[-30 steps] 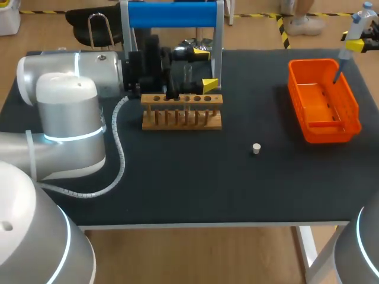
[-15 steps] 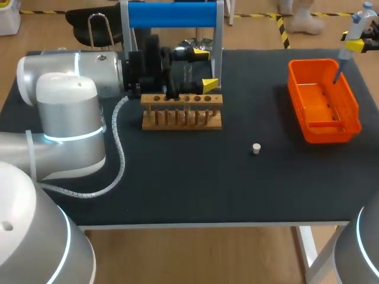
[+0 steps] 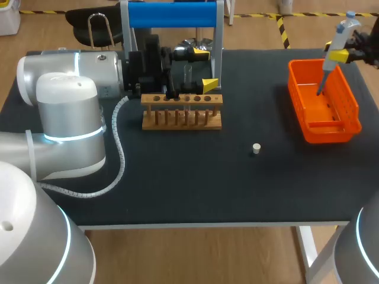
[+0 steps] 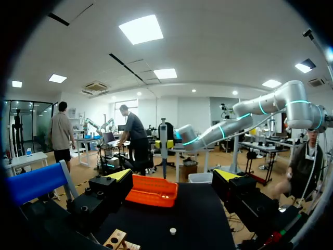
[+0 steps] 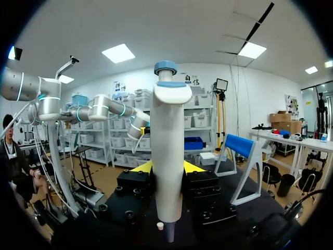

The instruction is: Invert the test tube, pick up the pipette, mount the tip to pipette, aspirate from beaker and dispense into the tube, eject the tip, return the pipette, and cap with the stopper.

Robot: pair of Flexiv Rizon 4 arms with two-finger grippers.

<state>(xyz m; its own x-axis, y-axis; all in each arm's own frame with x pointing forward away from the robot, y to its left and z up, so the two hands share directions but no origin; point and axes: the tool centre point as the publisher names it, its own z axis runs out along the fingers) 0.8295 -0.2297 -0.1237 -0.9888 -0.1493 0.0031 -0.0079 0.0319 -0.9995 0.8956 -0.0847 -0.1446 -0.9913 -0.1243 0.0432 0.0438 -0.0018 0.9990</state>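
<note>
Orange bin (image 3: 350, 121): at our table's 2 o'clock.
Pipette (image 3: 336, 41): we hold it tilted above the bin, tip downward.
Right claw (image 5: 167, 169): clamped on the pipette from both sides.
Left claw (image 4: 171, 176): fingers spread wide, holding nothing, at 12 o'clock behind the wooden rack (image 3: 182, 112).
Stopper (image 3: 256, 148): 4 o'clock of the rack.

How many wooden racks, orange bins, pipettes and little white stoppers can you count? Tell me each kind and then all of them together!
Wooden rack: 1
Orange bin: 1
Pipette: 1, held in the right claw
White stopper: 1
Total: 4
</note>
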